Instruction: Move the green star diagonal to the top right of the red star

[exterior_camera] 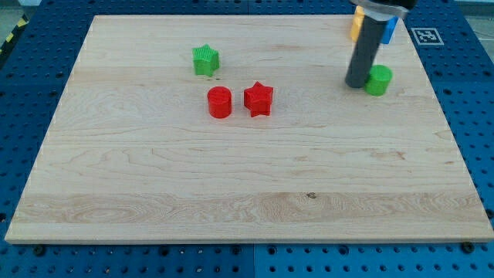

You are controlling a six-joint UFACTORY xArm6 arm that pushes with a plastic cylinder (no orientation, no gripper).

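The green star (205,60) lies on the wooden board in the upper left-middle. The red star (258,99) lies below and to the right of it, near the board's centre. A red cylinder (219,102) stands just left of the red star. My tip (356,83) is at the upper right of the board, far to the right of both stars. It touches or nearly touches the left side of a green cylinder (378,79).
A yellow block (356,25) and a blue block (390,28) sit at the board's top right edge, partly hidden behind the rod. The wooden board (247,193) lies on a blue perforated table. A marker tag (426,35) sits off the board's top right corner.
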